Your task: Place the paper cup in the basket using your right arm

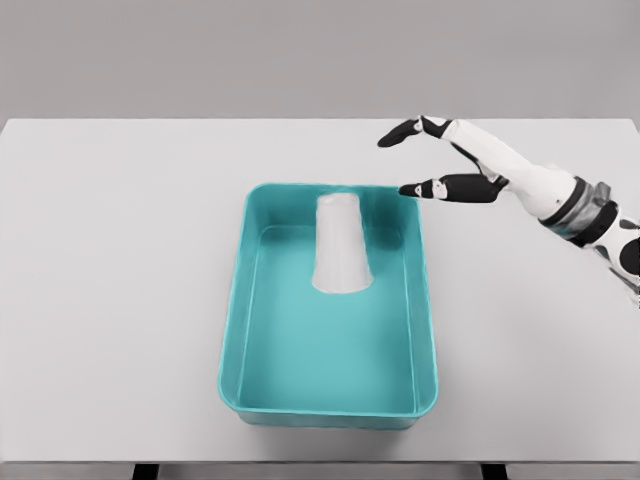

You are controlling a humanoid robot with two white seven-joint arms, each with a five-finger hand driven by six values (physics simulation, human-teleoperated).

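A white paper cup [340, 244] lies on its side inside the teal basket [232, 330], toward its far end. My right hand [407, 160] hovers just past the basket's far right corner, up and to the right of the cup and apart from it. Its fingers are spread and hold nothing. The right arm enters from the right edge. The left arm does not show.
The basket sits in the middle of a white table [110, 260], whose front edge runs along the bottom of the view. A grey wall stands behind the table's far edge.
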